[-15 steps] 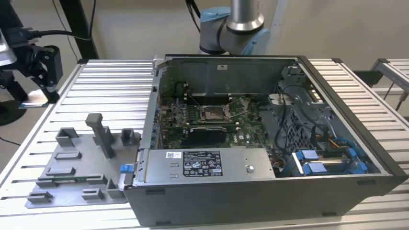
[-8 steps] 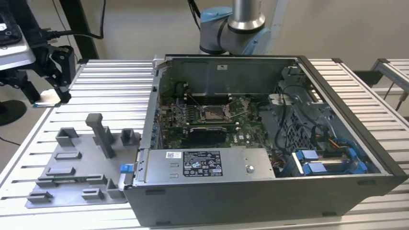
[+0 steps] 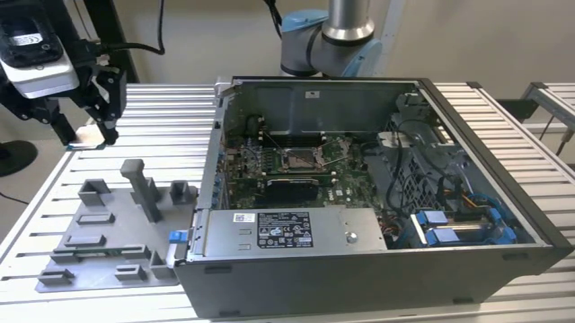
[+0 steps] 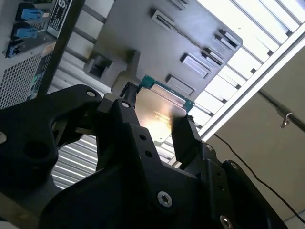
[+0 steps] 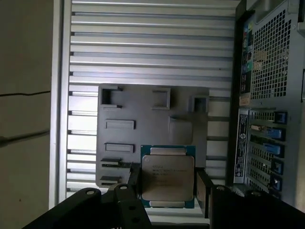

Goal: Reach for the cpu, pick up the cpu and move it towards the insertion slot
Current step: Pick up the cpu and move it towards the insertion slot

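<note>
1. Nearest in the exterior view, a grey fixture tray lies flat on the slatted metal surface. It is just beside the open computer case, on the exterior view's left.
2. Inside the case, the insertion slot sits on the green board, with the case walls rising around it.
3. Farther back on the exterior view's left, the gripper hangs above the surface beyond the tray. Its jaws pinch the cpu by opposite edges. The cpu is well apart from the slot, and the case's side wall stands between them.
4. In both wrist views the cpu shows its silvery face, with the tray below.
5. Behind the case stand the arm and a pale wall.
</note>
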`<state>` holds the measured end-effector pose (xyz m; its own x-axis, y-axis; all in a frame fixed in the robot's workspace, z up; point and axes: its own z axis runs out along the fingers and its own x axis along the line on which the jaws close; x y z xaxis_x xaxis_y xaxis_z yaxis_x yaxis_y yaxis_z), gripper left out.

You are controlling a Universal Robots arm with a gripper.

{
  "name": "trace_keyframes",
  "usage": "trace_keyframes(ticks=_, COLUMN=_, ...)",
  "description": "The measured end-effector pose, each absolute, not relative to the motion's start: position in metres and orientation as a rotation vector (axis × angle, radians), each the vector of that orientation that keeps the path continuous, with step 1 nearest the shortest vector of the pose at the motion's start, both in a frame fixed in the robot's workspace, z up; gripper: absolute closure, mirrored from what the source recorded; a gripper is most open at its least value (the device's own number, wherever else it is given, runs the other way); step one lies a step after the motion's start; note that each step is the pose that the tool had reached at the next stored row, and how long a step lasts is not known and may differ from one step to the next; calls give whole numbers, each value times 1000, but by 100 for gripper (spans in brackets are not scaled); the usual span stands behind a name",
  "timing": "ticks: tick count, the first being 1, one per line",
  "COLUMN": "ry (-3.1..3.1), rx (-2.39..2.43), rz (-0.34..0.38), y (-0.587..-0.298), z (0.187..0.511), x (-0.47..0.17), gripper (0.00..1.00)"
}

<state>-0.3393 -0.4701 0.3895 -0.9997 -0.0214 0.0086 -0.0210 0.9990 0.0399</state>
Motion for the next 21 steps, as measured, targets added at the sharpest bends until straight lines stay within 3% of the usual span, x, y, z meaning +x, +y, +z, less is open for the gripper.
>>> trace_keyframes(ticks=21, ry=-3129, rx=33, rz=-62, y=-470, z=390, x=-287, gripper=100)
